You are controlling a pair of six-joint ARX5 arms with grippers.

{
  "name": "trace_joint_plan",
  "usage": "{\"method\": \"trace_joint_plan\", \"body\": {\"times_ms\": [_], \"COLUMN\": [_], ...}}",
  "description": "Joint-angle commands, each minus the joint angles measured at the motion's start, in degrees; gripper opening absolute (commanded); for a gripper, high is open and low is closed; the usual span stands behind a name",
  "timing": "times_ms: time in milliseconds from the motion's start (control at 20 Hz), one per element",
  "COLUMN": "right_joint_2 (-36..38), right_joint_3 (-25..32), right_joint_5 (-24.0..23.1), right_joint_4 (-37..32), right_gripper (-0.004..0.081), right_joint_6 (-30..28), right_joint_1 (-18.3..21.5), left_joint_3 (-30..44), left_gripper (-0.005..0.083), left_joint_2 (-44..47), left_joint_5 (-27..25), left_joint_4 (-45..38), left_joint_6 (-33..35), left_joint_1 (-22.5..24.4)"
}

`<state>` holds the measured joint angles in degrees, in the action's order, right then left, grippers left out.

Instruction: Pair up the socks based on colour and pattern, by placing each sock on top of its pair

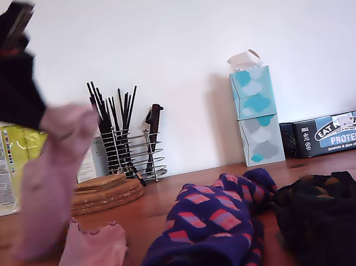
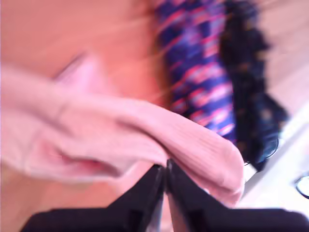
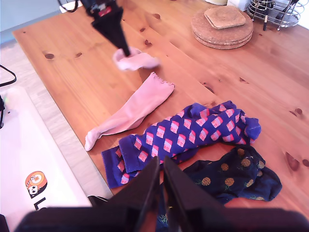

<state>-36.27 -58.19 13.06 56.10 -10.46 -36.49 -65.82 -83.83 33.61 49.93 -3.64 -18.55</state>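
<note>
**First claw** (image 2: 165, 166): clamped on a pale pink sock (image 2: 145, 130), which is held over the wooden tabletop (image 3: 72, 72).

**Second claw** (image 3: 161, 164): tips pressed together, nothing gripped, poised above the navy diamond-patterned socks (image 3: 188, 133).

A second pale pink sock (image 3: 133, 111) is laid flat just beside these. Near-black dotted socks (image 3: 236, 174) are bunched on their other side.

**Counts:**
- Pink: two.
- Navy: apparently two, stacked.
- Dark: number not discernible.

A white wall (image 1: 213, 16) is seen behind, with two stacked tissue boxes (image 1: 256, 116).
</note>
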Motion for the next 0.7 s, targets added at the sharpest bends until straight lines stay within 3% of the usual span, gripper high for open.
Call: {"method": "trace_joint_plan", "body": {"times_ms": [0,150,350,500,650], "right_joint_2": [-0.6,-1.2,-1.7,-1.8,-1.8], "right_joint_3": [-0.3,-0.3,-0.3,-0.3,-0.3], "right_joint_5": [0.0,0.1,0.1,0.1,0.1], "right_joint_4": [-0.5,-0.4,0.0,0.4,0.4], "right_gripper": [-0.0013,-0.0013,-0.0013,-0.0013,-0.0013], "right_joint_6": [-0.1,-0.1,0.0,0.0,0.0], "right_joint_1": [-0.2,-0.2,-0.3,-0.3,-0.3], "left_joint_3": [-1.0,-3.5,-8.7,-11.7,-12.7], "left_gripper": [-0.0023,-0.0023,-0.0023,-0.0023,-0.0023], "left_joint_2": [-0.9,-0.9,-0.9,-0.9,-0.9], "left_joint_5": [0.5,-0.1,-5.1,-4.5,-0.1], "left_joint_4": [-2.5,-6.1,-6.3,-6.2,-4.6], "left_joint_6": [-1.1,-2.4,-2.1,-1.8,-0.6], "left_joint_1": [-1.6,-3.5,-3.6,-3.6,-4.1]}}
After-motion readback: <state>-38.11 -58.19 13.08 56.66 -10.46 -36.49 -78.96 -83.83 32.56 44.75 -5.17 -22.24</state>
